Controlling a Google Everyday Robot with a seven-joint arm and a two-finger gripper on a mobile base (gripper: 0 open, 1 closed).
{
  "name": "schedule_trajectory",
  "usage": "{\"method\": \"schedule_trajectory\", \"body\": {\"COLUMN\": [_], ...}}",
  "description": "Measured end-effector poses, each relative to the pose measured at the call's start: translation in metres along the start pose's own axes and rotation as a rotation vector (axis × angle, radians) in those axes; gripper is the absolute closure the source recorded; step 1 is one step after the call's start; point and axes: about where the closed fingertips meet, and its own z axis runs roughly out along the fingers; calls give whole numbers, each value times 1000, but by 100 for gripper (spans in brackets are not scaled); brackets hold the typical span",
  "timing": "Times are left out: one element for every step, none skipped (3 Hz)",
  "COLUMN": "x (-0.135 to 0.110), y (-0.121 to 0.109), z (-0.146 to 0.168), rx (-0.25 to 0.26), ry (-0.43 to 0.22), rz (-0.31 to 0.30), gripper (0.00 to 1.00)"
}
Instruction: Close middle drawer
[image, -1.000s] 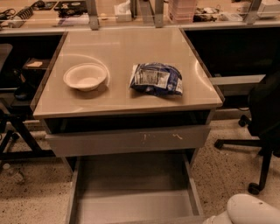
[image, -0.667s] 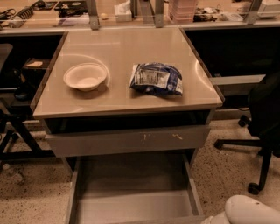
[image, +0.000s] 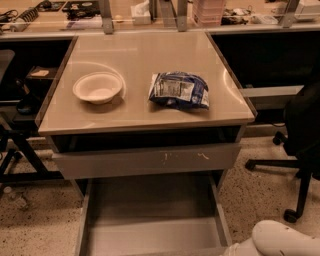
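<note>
The middle drawer (image: 150, 210) is pulled out wide open below the table, and its long shallow grey tray is empty. Its flat front lies at the bottom edge of the view. Above it sits the taller grey drawer front with pale scratch marks (image: 145, 160), nearly closed. The gripper itself is out of view. Only a white rounded part of my arm (image: 282, 239) shows at the bottom right, next to the open drawer's right front corner.
On the beige tabletop (image: 135, 50) sit a white bowl (image: 97, 87) and a blue snack bag (image: 179, 90). A black office chair (image: 300, 135) stands to the right, and dark chair legs (image: 15, 150) to the left. A cluttered counter (image: 150, 12) runs behind.
The white arm part at the bottom right has shifted slightly left. The middle drawer stays open as before.
</note>
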Motion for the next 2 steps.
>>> {"method": "schedule_trajectory", "body": {"x": [-5,-9], "y": [-9,-16], "z": [3,8], "rx": [9,13], "ry": [-7,-13], "rz": [-21,-33], "gripper": [100,100]}}
